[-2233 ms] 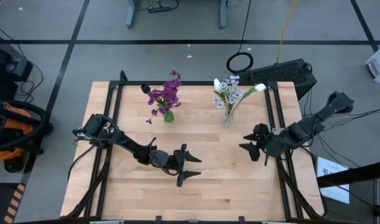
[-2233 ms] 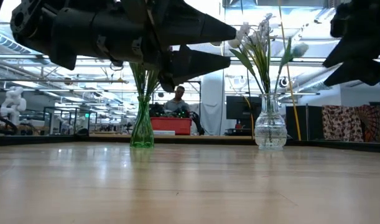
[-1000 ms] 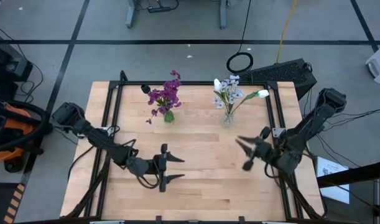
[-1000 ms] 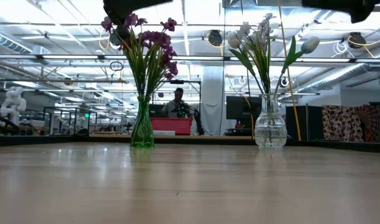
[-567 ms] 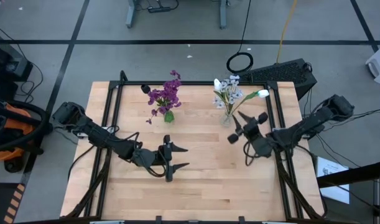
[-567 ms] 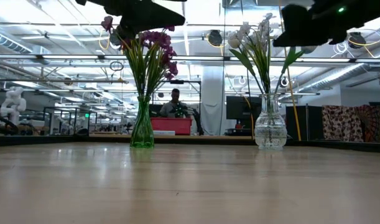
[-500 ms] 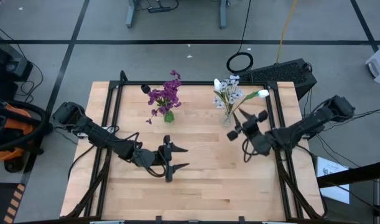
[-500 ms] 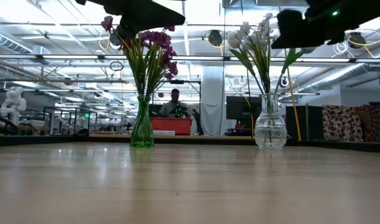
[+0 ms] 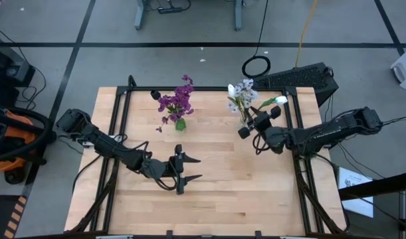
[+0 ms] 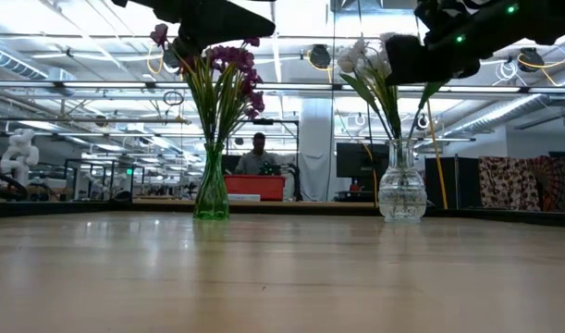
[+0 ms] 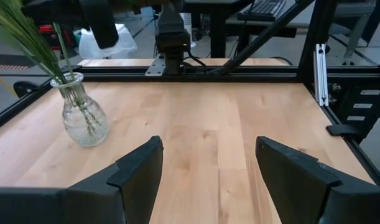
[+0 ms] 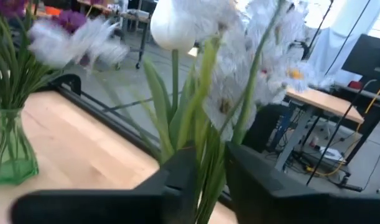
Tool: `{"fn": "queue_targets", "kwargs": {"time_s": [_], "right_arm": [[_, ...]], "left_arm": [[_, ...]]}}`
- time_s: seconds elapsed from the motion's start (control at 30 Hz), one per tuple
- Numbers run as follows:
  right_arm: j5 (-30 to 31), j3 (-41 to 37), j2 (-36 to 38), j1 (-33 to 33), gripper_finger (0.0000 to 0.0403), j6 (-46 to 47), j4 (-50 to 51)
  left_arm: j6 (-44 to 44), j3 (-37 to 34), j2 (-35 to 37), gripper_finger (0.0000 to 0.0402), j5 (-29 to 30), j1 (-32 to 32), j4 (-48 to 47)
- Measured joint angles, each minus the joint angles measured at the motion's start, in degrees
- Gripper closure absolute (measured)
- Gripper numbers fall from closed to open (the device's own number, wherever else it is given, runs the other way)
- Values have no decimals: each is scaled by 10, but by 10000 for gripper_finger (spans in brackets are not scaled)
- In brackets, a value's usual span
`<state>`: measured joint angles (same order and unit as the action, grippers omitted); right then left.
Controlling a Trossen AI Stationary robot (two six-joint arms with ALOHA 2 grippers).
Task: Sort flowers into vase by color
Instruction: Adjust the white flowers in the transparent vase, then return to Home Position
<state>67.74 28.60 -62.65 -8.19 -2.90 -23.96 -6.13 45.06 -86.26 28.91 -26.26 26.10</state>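
Purple flowers [image 9: 176, 103] stand in a green glass vase [image 10: 211, 190] at the far left of centre. White and pale flowers [image 9: 241, 93], with a white tulip bud [image 9: 280, 99], stand in a clear glass vase [image 10: 402, 194] at the far right of centre. My right gripper [image 9: 249, 123] is up at the white bunch. In the right wrist view its fingers [image 12: 177, 180] stand close on either side of the green stems [image 12: 208, 168], with a narrow gap between them. My left gripper [image 9: 193, 168] hangs open and empty over mid-table. My right gripper has the white bunch's green stems [image 12: 209, 163] between its two fingers, above the vase's mouth, coming level from the table's right side. I cannot tell whether the fingers touch the stems.
Black frame rails [image 9: 123, 113] run along the table's left, right and far edges. A black box stands beyond the far right corner. Bare wood [image 9: 222, 206] fills the near half of the table.
My right gripper has gone toward the far edge and the table's left, from mid-right of the table up to the white bunch in the clear vase. My left gripper has shifted a little toward the left and has then kept still, open.
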Motion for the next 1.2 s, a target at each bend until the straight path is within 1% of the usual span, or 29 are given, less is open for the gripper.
{"fn": "queue_targets", "kwargs": {"time_s": [0.17,0.23,0.37,0.6,0.77,0.93,1.0,1.2], "right_arm": [[2,0,0,3,386,-43,-44],[4,0,0,3,397,-52,-52],[53,0,3,0,398,-59,-54],[62,0,17,-15,400,-72,-63],[98,0,23,-35,402,-79,-60],[97,0,23,-51,390,-69,-55],[85,0,23,-54,381,-56,-45],[86,0,23,-64,349,-24,-17]], "left_arm": [[0,-1,0,140,-2,0,-12],[0,-1,0,140,-2,0,-19],[0,-1,0,140,-2,0,-22],[0,-1,0,140,-2,0,-29],[-1,-1,0,140,-2,0,-29],[0,-1,0,140,-2,0,-29],[0,-1,0,140,-2,0,-29],[-9,-1,0,140,-3,0,-29]]}}
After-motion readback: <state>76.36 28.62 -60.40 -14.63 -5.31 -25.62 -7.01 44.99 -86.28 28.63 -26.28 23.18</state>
